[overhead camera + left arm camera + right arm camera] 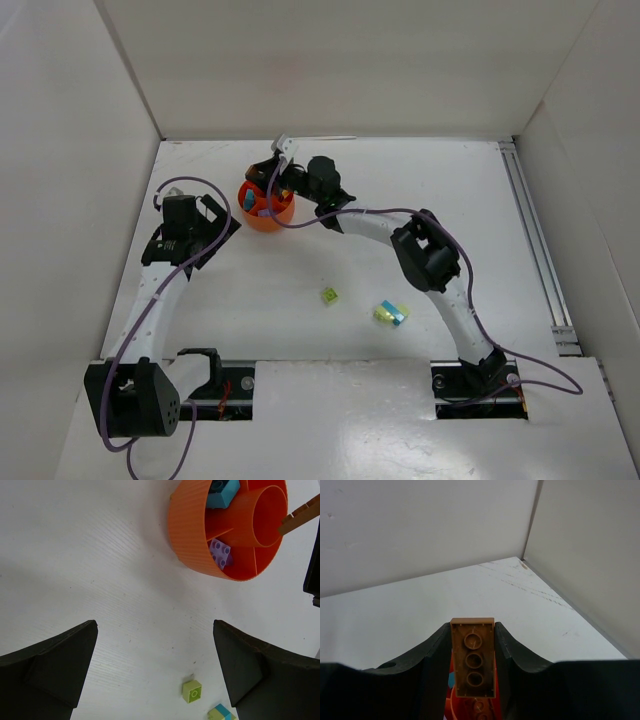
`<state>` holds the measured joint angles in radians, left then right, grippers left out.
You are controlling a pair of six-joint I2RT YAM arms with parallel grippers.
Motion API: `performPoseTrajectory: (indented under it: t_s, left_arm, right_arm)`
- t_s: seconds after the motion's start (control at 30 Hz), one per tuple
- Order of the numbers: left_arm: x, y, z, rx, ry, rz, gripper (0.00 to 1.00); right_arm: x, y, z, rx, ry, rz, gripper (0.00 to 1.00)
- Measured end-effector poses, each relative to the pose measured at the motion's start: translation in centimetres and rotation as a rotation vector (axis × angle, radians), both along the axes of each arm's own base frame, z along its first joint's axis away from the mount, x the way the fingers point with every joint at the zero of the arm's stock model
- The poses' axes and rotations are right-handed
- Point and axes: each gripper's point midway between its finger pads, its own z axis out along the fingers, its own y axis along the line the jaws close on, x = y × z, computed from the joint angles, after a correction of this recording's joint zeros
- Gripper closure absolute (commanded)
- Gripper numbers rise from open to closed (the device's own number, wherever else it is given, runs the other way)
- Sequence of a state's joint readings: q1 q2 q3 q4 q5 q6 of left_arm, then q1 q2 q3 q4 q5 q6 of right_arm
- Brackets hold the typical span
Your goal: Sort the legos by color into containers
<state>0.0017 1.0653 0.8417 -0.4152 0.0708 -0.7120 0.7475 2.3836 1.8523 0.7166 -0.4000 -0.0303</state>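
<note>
The orange-red dish [266, 212] stands at the back of the table, left of centre. My right gripper [273, 176] hangs over it, shut on a brown brick [473, 657] held on end between the fingers; the brick also shows in the left wrist view [300, 517]. In the dish [187, 527] lie a purple brick [221, 553] and a cyan brick [223, 492], in separate compartments. Another brown brick [479, 706] shows under the held one. My left gripper [154, 627] is open and empty, left of the dish [208, 228]. A lime green brick [329, 296] lies on the table.
A pale yellow and cyan pair of bricks [391, 313] lies right of the lime brick, also seen low in the left wrist view [221, 713]. White walls enclose the table on the left, back and right. A rail [535, 250] runs along the right edge.
</note>
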Motion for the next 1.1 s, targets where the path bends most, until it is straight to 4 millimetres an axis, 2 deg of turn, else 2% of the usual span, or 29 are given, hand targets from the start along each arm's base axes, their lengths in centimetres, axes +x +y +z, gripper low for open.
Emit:
performPoseTrajectory:
  t_s: [0.2,0.4,0.53,0.87,0.9,1.1]
  left_arm:
    - [0.0,0.0,0.0,0.0,0.0,0.0,0.0]
    - [0.0,0.0,0.0,0.0,0.0,0.0,0.0]
    - [0.0,0.1,0.0,0.002,0.0,0.002,0.0]
    - [0.0,0.1,0.0,0.004,0.001,0.003,0.0]
    - [0.0,0.1,0.0,0.004,0.0,0.003,0.0]
    - [0.2,0.0,0.1,0.002,-0.007,0.001,0.0]
  right_arm:
    - [0.1,-0.1,-0.2,-0.001,0.004,-0.01,0.85]
    - [0.4,-0.1,-0.9,-0.006,0.013,-0.022,0.85]
    - [0.5,-0.1,-1.2,-0.009,0.018,-0.027,0.79]
    - [0.5,-0.2,-1.8,-0.014,0.031,-0.029,0.49]
    - [0.5,-0.2,-1.8,-0.014,0.033,-0.029,0.43]
    - [0.5,-0.2,-1.8,-0.014,0.035,-0.027,0.36]
